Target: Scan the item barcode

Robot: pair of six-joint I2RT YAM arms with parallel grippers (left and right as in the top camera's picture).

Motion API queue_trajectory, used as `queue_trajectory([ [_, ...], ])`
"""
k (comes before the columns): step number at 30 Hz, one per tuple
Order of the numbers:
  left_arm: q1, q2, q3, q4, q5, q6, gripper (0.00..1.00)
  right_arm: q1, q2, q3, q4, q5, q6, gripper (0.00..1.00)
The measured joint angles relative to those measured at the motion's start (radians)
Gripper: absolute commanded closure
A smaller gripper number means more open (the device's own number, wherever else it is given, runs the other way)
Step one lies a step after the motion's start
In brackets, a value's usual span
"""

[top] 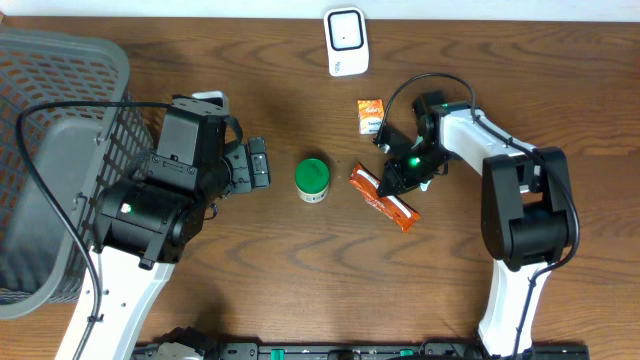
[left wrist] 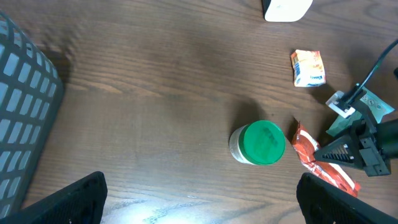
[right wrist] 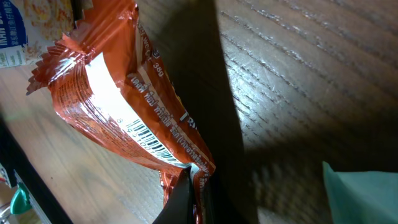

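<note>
Currently pinching the orange wrapper [top: 398, 210] near its middle with the right tool [top: 385, 182], jaws pressing fully together on the foil. Finding that wrapper right of centre on the wood-grain surface [top: 300, 280], with a printed barcode [right wrist: 146, 140] showing along its side in the right wrist view.

Noting neighbours: a green-lidded jar [top: 312, 178] standing upright just left of the wrapper, apart from it; a small orange-and-white packet [top: 371, 115] lying behind it, near the right arm; a white scanner [top: 346, 40] standing at the far edge, well apart. Seeing a black cable [top: 425, 77] looping over the right arm beside the packet.

Holding the left tool [top: 258, 163] wide open and empty, hovering left of the jar.

Recording textures: crinkled glossy foil, smooth round plastic lid, rounded rectangular scanner casing.

Observing a grey lattice basket [top: 40, 90] at the left edge, its interior partly hidden behind the left arm.
</note>
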Motion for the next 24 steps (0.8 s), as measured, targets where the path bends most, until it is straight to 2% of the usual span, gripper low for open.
queue_trajectory([
  [6, 0.0, 0.0, 0.0, 0.0, 0.0, 0.0, 0.02, 0.016, 0.008, 0.05, -0.034, 0.072, 0.047, 0.98],
  [15, 0.0, 0.0, 0.0, 0.0, 0.0, 0.0, 0.02, 0.064, -0.076, 0.114, 0.045, 0.522, 0.106, 0.98],
  [24, 0.0, 0.0, 0.0, 0.0, 0.0, 0.0, 0.02, 0.125, -0.202, 0.116, 0.053, 0.689, 0.134, 0.98],
])
